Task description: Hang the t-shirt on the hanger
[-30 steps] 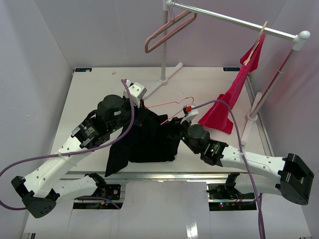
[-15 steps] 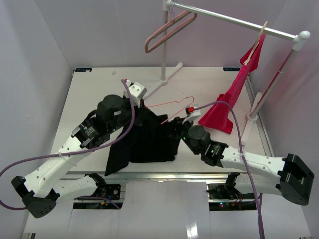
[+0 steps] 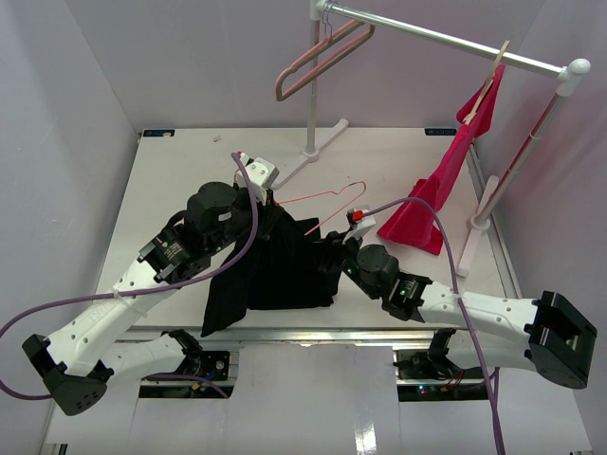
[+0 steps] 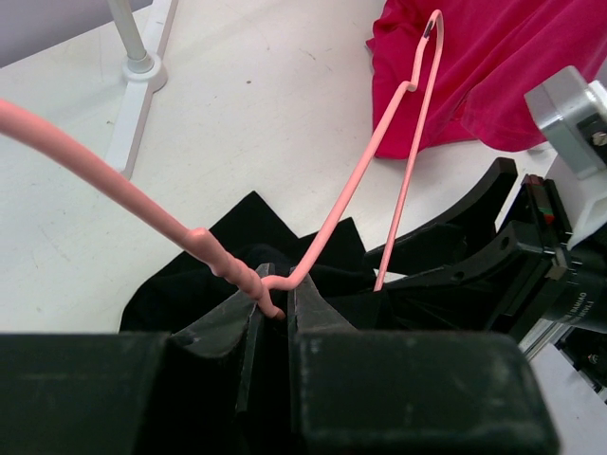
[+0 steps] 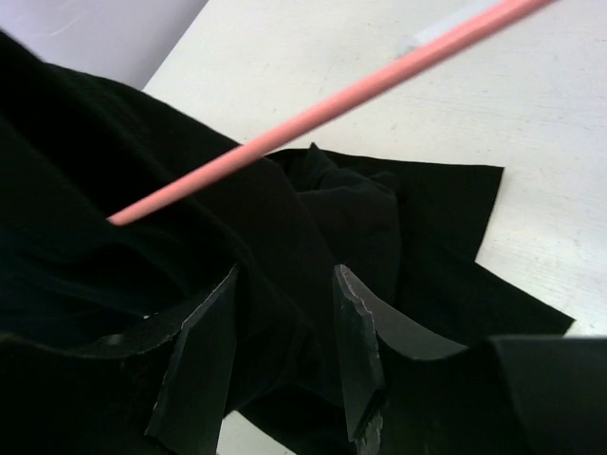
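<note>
Table (image 3: pixel 171 171): kept hanger (image 4: pixel 358 180) neck pinched in near-shut left gripper (image 4: pixel 278 294), hook toward 10 o'clock. Kept right gripper (image 5: pixel 285 275) beside hanger at t-shirt's right edge; jaws half open, straddling cloth, gripping nothing. Cloth grab looked next.

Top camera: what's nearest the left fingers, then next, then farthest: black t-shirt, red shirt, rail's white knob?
1. black t-shirt, bunched right by the left fingers.
2. red shirt, off to the right.
3. white knob, far back right, up high.
</note>
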Robot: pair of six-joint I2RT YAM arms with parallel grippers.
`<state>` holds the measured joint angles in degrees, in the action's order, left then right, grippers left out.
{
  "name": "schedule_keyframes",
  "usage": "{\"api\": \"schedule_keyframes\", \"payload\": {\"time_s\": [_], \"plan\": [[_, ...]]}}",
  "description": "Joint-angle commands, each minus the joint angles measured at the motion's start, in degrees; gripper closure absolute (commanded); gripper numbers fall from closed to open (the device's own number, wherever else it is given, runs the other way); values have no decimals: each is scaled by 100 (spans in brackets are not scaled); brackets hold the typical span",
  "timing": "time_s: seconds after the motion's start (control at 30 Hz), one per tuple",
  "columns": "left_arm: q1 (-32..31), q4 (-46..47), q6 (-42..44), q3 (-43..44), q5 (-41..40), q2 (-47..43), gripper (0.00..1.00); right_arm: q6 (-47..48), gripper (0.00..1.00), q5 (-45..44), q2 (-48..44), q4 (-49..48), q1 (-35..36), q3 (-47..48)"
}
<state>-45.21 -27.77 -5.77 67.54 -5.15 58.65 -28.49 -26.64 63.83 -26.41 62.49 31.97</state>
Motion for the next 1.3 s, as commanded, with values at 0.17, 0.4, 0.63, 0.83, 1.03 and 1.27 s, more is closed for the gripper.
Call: {"api": "schedule_keyframes", "payload": {"time_s": [0.17, 0.4, 0.63, 0.83, 1.03, 1.27], "plan": [[2, 300, 75, -42, -64, -194, 100, 22, 51, 462, -47, 98, 136, 462], [-3, 298, 89, -30, -173, -273, 100, -431, 58, -257, 70, 1130, 173, 535], [-1, 268, 103, -4, -224, -310, 100, -557, 59, -907, -111, 1840, 228, 613], [-5, 243, 83, -9, -137, -300, 100, -416, 81, -1013, -240, 1886, 246, 589], [-5, -56, 328, -152, 735, -599, 100, -258, 92, -1742, -569, 2205, 153, 749], [-5, -599, 535, -357, 918, -1193, 100, -169, 92, -1982, -1192, 2974, -295, 1252]]}}
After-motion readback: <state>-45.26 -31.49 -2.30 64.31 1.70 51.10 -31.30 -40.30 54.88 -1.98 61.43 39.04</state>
